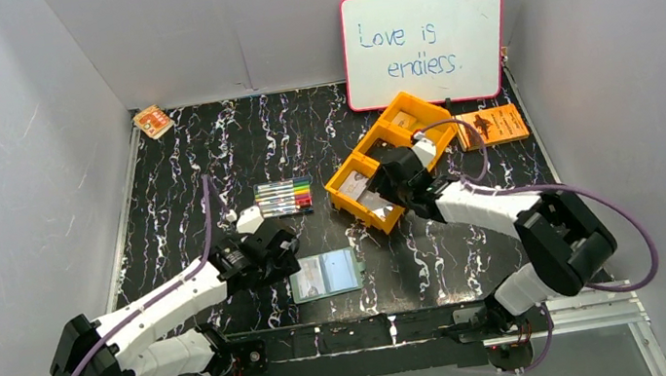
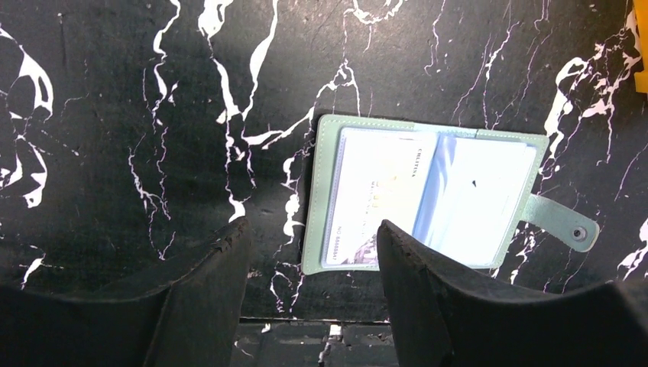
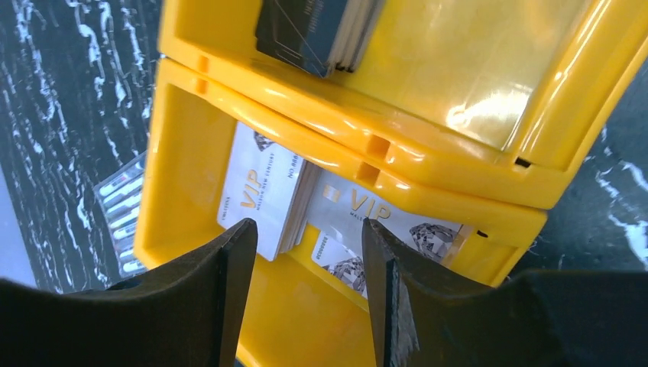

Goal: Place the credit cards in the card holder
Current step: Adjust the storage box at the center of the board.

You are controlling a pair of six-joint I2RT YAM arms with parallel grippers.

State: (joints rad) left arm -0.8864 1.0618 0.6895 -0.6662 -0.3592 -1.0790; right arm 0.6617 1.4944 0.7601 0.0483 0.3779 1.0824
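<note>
The card holder point(image 1: 324, 274) lies open and flat on the black marbled table, near the front edge. In the left wrist view the card holder point(image 2: 428, 199) shows a whitish card point(image 2: 378, 191) in its left pocket and a side tab at the right. My left gripper point(image 1: 283, 244) point(image 2: 312, 224) hovers open over its left edge, holding nothing. My right gripper point(image 1: 378, 187) point(image 3: 307, 223) is open over the orange bin's near compartment. There a stack of white VIP credit cards point(image 3: 264, 191) lies next to a loose one point(image 3: 382, 222). Dark cards point(image 3: 313, 30) sit in the compartment beyond.
The orange three-compartment bin point(image 1: 352, 160) point(image 3: 344, 145) stands right of centre. A pack of markers point(image 1: 283, 197) lies behind the left gripper. A whiteboard point(image 1: 425, 45) leans on the back wall, with an orange booklet point(image 1: 493, 126) below it. A small orange-and-white packet point(image 1: 153, 122) is at back left.
</note>
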